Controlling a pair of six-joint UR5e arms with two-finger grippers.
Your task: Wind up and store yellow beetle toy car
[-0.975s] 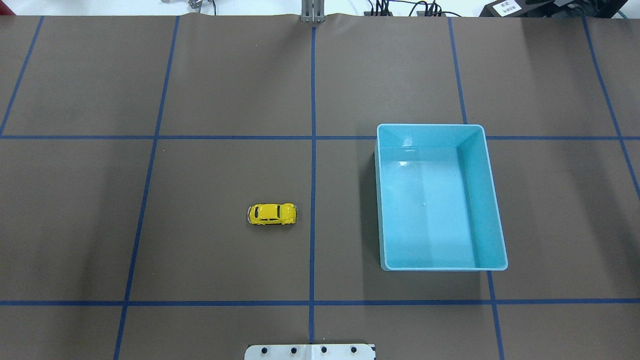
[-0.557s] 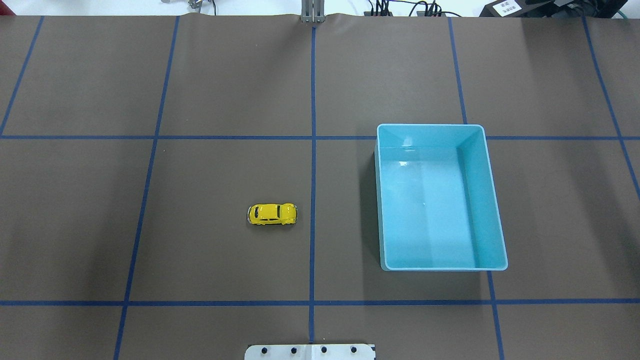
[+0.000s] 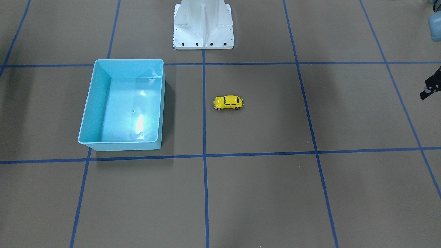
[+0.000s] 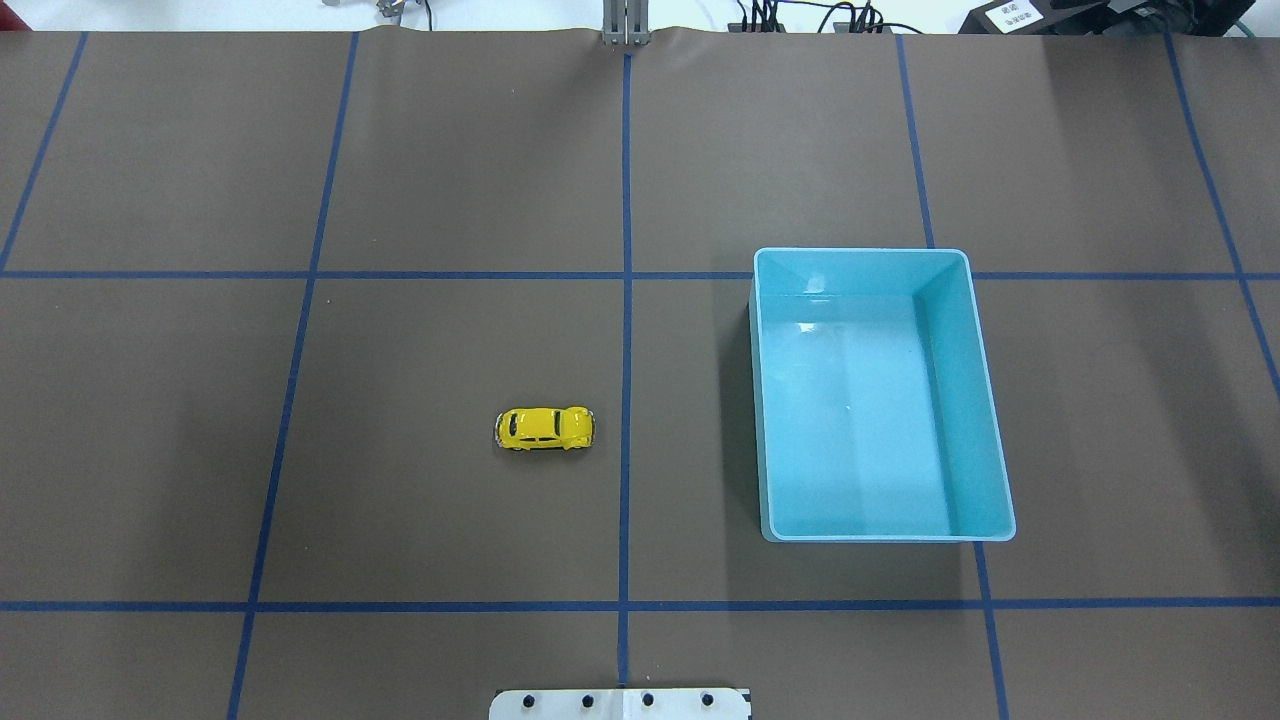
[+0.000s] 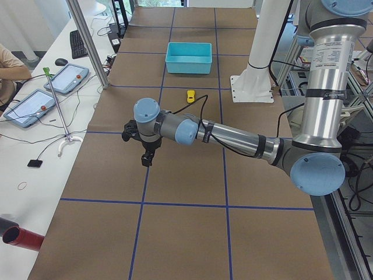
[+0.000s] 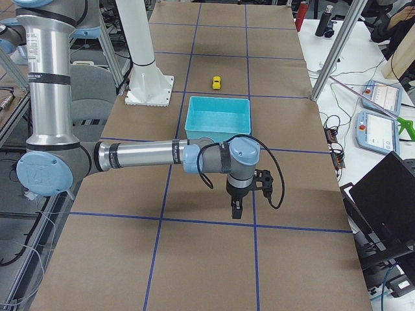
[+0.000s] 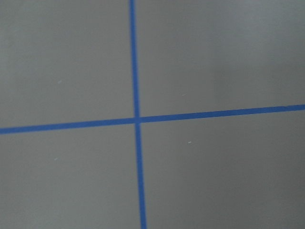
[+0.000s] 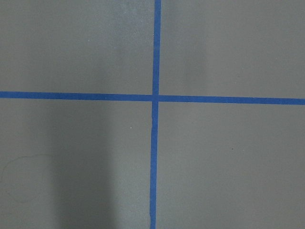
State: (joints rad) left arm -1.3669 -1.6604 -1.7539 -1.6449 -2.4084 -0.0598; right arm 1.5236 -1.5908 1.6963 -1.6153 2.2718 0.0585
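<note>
The yellow beetle toy car [image 4: 544, 428] stands on its wheels on the brown table, just left of the centre tape line, also seen in the front view [image 3: 228, 102]. Nothing touches it. My left gripper [image 5: 147, 158] hangs over a tape crossing far out on the table's left end; only a dark sliver of it [image 3: 429, 89] shows in the front view, and I cannot tell whether it is open or shut. My right gripper [image 6: 236, 208] hovers past the bin at the table's right end, and I cannot tell its state either. Both wrist views show only bare table and tape.
A light blue bin [image 4: 860, 252] with nothing in it stands right of the car, a hand's width past the centre line. The white robot base [image 3: 203, 44] sits at the near edge. Operators' tablets [image 5: 35, 105] and stands lie beyond the table's far edge.
</note>
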